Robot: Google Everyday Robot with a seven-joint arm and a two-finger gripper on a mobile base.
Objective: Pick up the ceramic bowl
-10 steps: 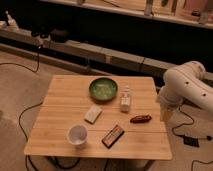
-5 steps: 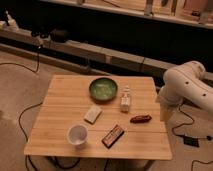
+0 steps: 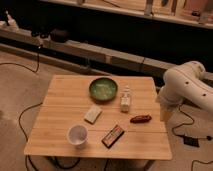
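Observation:
The green ceramic bowl (image 3: 103, 89) sits upright at the back middle of the wooden table (image 3: 60, 95); it has a darker rim and a paler speckled inside. My white arm (image 3: 187, 85) is folded at the table's right side. The gripper (image 3: 165, 113) hangs below it, just off the right edge of the table, well to the right of the bowl and apart from it. Nothing shows in the gripper.
A small clear bottle (image 3: 125, 99) stands just right of the bowl. A pale block (image 3: 92, 114), a white cup (image 3: 77, 135), a dark snack bar (image 3: 113, 135) and a reddish-brown item (image 3: 140, 119) lie nearer the front. Cables run over the floor.

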